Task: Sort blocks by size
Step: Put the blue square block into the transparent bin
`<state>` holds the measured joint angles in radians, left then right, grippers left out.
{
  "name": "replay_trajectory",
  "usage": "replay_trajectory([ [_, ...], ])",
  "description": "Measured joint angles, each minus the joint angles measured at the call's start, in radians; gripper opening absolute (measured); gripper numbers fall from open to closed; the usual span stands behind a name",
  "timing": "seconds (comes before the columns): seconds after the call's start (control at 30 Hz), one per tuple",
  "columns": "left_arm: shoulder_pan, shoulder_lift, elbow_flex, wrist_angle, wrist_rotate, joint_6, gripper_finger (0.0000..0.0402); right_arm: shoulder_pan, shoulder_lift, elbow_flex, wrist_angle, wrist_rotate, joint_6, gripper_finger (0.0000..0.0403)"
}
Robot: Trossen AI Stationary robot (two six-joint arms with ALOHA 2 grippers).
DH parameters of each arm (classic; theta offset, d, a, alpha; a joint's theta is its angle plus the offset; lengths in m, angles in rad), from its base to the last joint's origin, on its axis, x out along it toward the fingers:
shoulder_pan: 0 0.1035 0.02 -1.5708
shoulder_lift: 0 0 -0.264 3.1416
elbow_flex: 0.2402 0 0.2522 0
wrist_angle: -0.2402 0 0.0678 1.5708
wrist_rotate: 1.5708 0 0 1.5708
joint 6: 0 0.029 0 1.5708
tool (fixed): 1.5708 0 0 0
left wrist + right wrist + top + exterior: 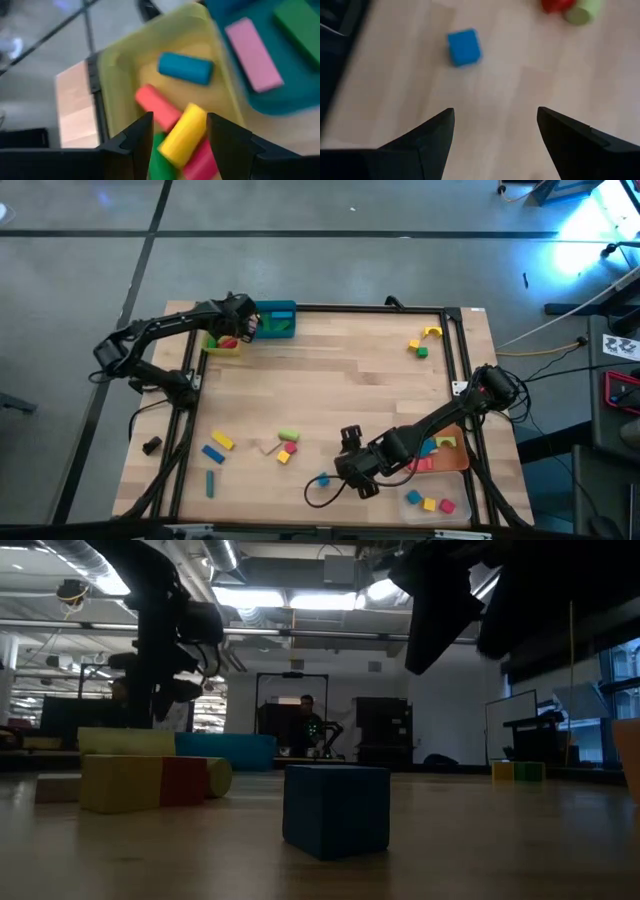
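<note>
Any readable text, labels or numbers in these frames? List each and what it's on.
None can be read.
White sheet beside the table at the right edge of the high view: dark printed marks, too small to read.
Blocks such as the blue cube, and the yellow tray and teal tray: no print visible.
Room behind in the low view: no legible signs.

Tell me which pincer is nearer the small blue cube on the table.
Right. The right pincer hovers open just beside the blue cube, near the table's front edge. The left pincer is far across the table, over the yellow tray.
</note>
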<state>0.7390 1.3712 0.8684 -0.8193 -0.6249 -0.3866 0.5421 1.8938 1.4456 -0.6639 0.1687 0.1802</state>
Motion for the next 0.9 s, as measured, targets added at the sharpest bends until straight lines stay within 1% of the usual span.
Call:
replay_trajectory([
  [0.1, -0.012, -0.012, 0.0, -0.001, 0.074, 0.026, 0.0169, 0.0, 0.0, 0.0, 0.071, -0.092, 0.026, 0.0285],
  [0.2, -0.029, -0.037, 0.0, -0.001, 0.122, 0.02, 0.0169, 0.004, 0.009, 0.0, 0.16, -0.116, 0.031, 0.0285],
  [0.3, -0.054, -0.06, 0.0, -0.002, 0.136, 0.011, 0.017, 0.007, 0.026, 0.001, 0.221, -0.115, 0.025, 0.0285],
  [0.53, -0.126, -0.132, 0.0, 0.002, 0.144, 0.01, 0.017, 0.0, 0.105, 0.001, 0.279, -0.047, -0.01, 0.0285],
  [0.73, -0.183, -0.184, 0.0, 0.008, 0.144, -0.002, 0.017, -0.014, 0.159, 0.0, 0.361, -0.055, -0.057, 0.0285],
  [0.9, -0.243, -0.215, 0.0, 0.025, 0.146, -0.002, 0.017, -0.027, 0.192, 0.0, 0.379, -0.057, -0.081, 0.0285],
])
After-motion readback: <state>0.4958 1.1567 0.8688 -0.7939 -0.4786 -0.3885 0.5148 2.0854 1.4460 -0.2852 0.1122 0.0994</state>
